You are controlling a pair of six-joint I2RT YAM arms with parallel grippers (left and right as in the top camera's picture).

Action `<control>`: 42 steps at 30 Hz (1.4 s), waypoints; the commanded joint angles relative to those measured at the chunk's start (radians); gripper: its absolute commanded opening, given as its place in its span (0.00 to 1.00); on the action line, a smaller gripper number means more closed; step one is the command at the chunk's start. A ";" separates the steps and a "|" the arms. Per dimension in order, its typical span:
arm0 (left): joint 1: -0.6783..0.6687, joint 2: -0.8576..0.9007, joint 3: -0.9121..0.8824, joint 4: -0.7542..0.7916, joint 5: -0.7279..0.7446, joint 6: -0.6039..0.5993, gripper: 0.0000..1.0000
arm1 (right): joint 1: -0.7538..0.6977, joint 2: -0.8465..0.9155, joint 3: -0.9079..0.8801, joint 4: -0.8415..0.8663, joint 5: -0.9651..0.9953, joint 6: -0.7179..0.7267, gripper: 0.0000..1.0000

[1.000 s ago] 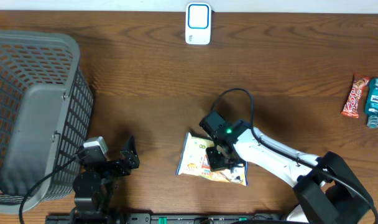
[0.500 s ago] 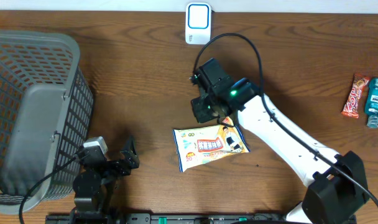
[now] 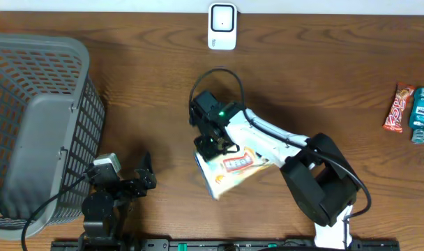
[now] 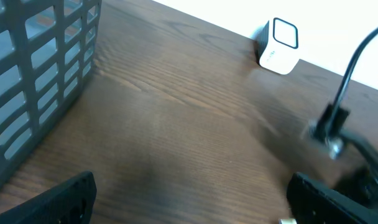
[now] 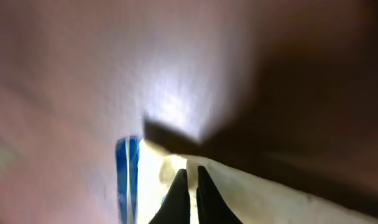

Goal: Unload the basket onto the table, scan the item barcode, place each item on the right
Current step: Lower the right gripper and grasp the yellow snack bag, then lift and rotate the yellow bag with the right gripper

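Near left: left gripper [image 3: 146,174] released, jaws wide, nothing between them, just right of grey basket [image 3: 58,49]. Centre: snack packet [image 3: 234,169] tilted, its far left corner pinched in clenched right gripper [image 3: 213,145]. Far centre: white scanner [image 3: 222,26], well apart from packet.

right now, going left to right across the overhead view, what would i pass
grey basket → left gripper → snack packet → candy bar → blue bottle
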 commanded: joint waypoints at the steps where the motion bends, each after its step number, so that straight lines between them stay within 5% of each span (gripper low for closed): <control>1: 0.003 -0.003 -0.006 0.001 0.010 -0.010 0.98 | 0.020 -0.039 0.000 -0.102 -0.081 -0.103 0.01; 7: 0.003 -0.003 -0.006 0.001 0.010 -0.010 0.98 | 0.015 -0.138 0.000 -0.330 0.158 -0.086 0.01; 12: 0.003 -0.003 -0.006 0.001 0.010 -0.010 0.98 | 0.016 -0.265 0.007 -0.339 0.236 0.011 0.05; 13: 0.003 -0.003 -0.006 0.001 0.010 -0.010 0.98 | 0.016 -0.296 0.007 -0.332 0.245 0.047 0.22; 14: 0.003 -0.003 -0.006 0.001 0.010 -0.010 0.98 | 0.016 -0.317 0.007 -0.325 0.265 0.094 0.54; 15: 0.003 -0.003 -0.006 0.001 0.010 -0.010 0.98 | 0.018 -0.334 0.006 -0.320 0.311 0.175 0.70; 18: 0.003 -0.003 -0.006 0.001 0.010 -0.010 0.98 | 0.022 -0.326 -0.004 -0.324 0.459 0.400 0.99; 20: 0.003 -0.003 -0.006 0.001 0.010 -0.010 0.98 | 0.022 -0.298 -0.024 -0.314 0.492 0.517 0.99; 28: 0.003 -0.003 -0.006 0.001 0.010 -0.010 0.98 | 0.030 -0.085 -0.038 -0.220 0.432 0.564 0.99; 36: 0.003 -0.003 -0.006 0.001 0.010 -0.010 0.98 | 0.036 0.113 -0.038 -0.353 0.377 0.510 0.95; 37: 0.003 -0.003 -0.006 0.001 0.010 -0.010 0.98 | 0.036 0.135 -0.038 -0.354 0.344 0.480 0.87; 41: 0.003 -0.003 -0.006 0.001 0.010 -0.010 0.98 | 0.036 0.189 -0.038 -0.314 0.210 0.385 0.10; 42: 0.003 -0.003 -0.006 0.001 0.010 -0.010 0.98 | 0.034 0.188 -0.037 -0.296 0.197 0.363 0.01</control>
